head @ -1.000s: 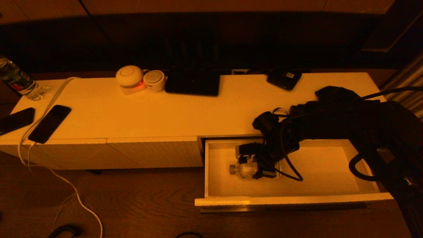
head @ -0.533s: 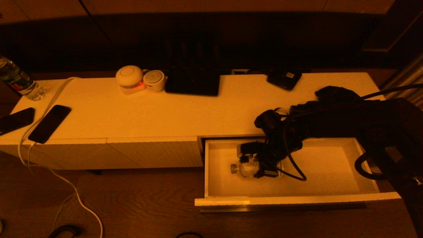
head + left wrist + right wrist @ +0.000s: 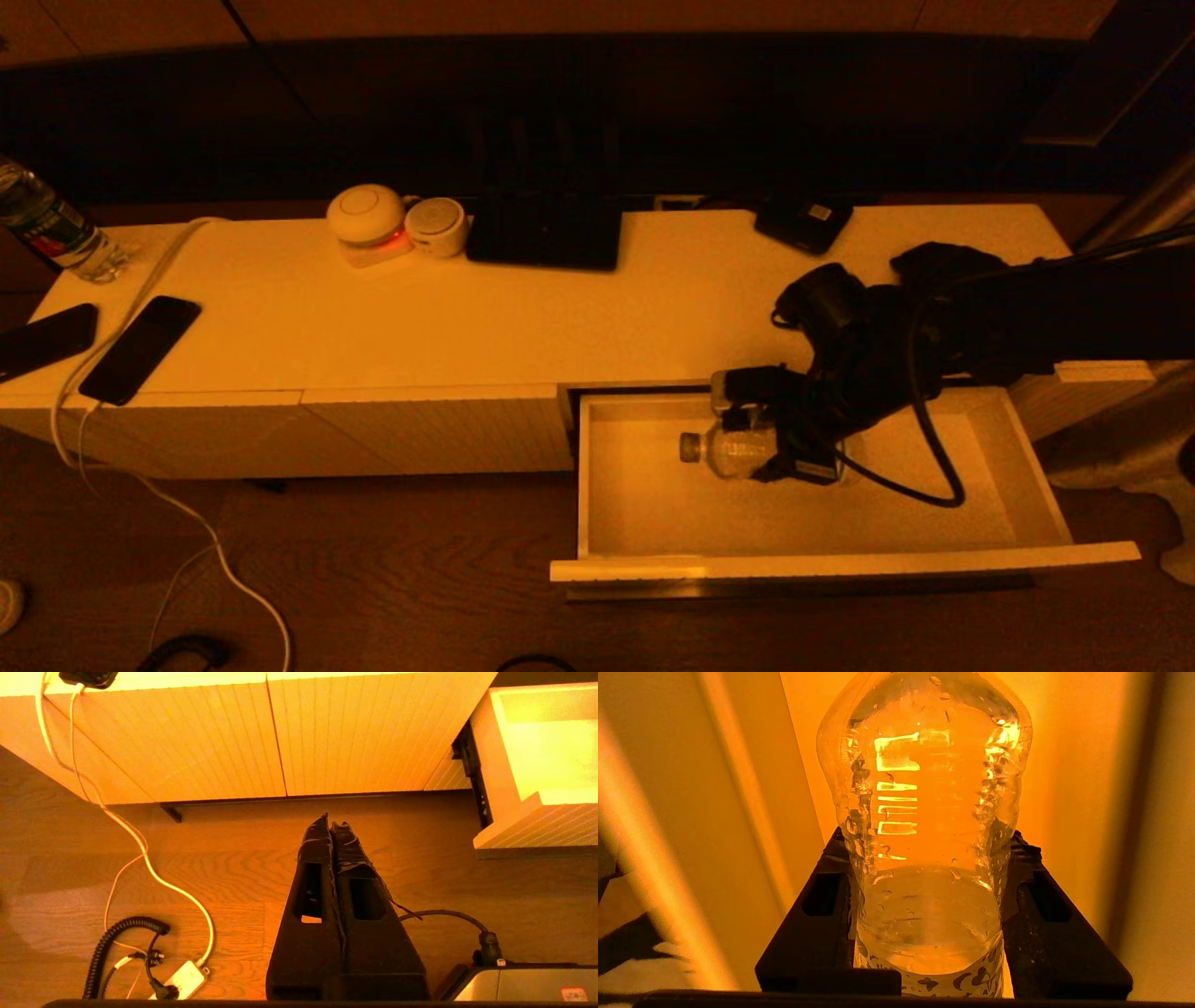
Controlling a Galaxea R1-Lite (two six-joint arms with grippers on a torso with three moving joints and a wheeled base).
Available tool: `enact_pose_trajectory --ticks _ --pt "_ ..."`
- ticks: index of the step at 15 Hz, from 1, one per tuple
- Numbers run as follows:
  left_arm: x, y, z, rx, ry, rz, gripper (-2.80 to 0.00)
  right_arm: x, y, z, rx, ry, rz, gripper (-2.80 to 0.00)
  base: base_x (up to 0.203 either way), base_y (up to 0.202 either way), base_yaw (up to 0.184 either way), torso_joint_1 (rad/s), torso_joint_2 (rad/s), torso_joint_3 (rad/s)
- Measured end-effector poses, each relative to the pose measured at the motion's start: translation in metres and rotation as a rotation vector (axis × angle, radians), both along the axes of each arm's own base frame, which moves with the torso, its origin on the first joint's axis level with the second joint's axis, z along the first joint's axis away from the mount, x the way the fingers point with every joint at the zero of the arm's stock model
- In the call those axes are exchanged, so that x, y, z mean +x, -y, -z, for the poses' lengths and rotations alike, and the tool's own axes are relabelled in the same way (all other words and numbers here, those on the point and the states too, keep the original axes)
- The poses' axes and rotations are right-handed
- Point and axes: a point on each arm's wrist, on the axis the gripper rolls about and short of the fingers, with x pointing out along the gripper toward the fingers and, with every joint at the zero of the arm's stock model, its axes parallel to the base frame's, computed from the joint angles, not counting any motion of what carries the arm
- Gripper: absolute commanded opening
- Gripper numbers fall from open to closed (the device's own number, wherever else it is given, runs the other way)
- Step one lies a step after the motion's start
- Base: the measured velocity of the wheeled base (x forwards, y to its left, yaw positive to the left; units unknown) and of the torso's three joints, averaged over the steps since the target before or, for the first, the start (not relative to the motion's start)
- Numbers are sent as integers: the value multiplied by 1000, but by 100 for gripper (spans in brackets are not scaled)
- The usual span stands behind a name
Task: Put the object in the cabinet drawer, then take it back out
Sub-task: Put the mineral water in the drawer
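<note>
The right gripper clamped a clear water bottle at its ribbed waist over the open cabinet drawer, cap toward 9 o'clock; probably light, thin-walled and slick, while the left gripper hung shut, idle

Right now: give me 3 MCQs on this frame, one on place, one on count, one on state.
1. Where is the clear bottle?
A on the cabinet top
B over the open cabinet drawer
C on the floor

2. How many dark phones lie at the cabinet's left end?
A one
B two
C four

3. The right gripper is:
A open, empty
B parked low
C shut on the bottle

B: head view shows it inside the drawer's outline.
B: two lie side by side.
C: right wrist view shows fingers pressing both sides.
</note>
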Motion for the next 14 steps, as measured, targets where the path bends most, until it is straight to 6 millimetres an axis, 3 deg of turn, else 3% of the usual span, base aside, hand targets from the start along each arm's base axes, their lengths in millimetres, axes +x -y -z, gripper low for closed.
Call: enact_pose_trajectory --ticks 8,11,14 --pt "0 0 0 0 0 0 -280 -89 49 -88 178 204 97 -280 0 0 0 0 0 0" --pt "0 0 0 0 0 0 -280 -103 54 -117 384 315 218 -280 0 0 0 0 0 0" --pt "0 0 0 0 0 0 -280 -100 49 -137 599 412 330 -280 0 0 0 0 0 0"
